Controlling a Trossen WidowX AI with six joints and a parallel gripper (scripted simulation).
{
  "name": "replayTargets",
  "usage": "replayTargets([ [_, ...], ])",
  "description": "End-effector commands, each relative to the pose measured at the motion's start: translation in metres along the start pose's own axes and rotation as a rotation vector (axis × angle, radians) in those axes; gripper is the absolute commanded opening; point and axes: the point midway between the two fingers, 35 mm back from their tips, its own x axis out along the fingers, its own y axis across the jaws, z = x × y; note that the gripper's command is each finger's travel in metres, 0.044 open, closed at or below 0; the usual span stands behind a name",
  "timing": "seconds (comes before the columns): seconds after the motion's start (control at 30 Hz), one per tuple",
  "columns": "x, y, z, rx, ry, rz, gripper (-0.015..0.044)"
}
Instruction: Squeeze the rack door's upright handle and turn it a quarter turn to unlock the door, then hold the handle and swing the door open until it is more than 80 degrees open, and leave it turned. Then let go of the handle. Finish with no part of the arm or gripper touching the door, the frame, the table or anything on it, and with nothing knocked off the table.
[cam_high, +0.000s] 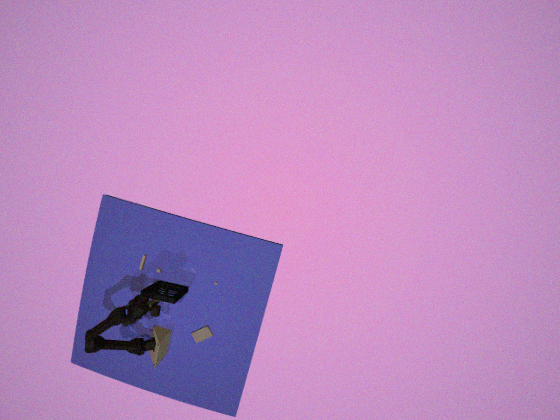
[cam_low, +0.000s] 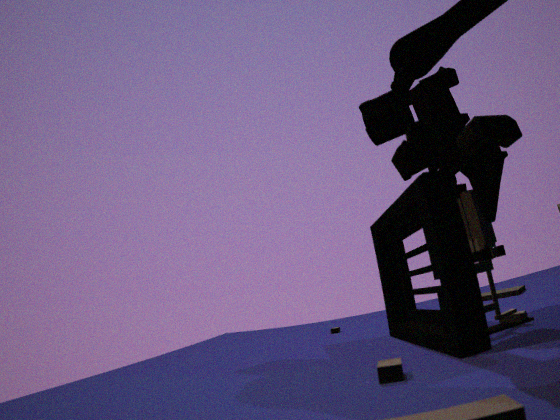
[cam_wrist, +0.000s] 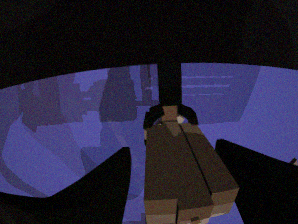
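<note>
Two dark fingers of the gripper (cam_low: 462, 210) (cam_wrist: 173, 165) stand partly spread, one on each side of the tan upright handle (cam_low: 471, 220) (cam_wrist: 182, 160), with nothing yet pinched between them. That handle is mounted on the outer side of the black rack frame (cam_high: 175, 298) (cam_low: 457, 300), upright in the exterior view. The step in hand seems to be lining up for the squeeze; the next move likely calls for closing squarely on the handle, then the quarter turn, with care that the gripper does not press on the frame. The worktop (cam_high: 210, 260) (cam_low: 200, 380) is blue, crossed by soft shadows, and carries a pale flat block (cam_high: 202, 334) well apart from the rack. Around it the room shows only hazy pink and violet, dimly lit.
</note>
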Motion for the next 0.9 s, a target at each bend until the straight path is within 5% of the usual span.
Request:
replayTargets([
  [0.0, 0.0017, -0.0017, -0.0019, 0.011, 0.005, -0.001, 0.019],
  [0.1, 0.0017, -0.0017, -0.0019, 0.011, 0.005, -0.001, 0.0111],
  [0.53, 0.0017, -0.0017, -0.0019, 0.011, 0.005, -0.001, 0.0025],
  [0.87, 0.0017, -0.0017, -0.0019, -0.258, 0.005, 0.0, 0.0023],
])
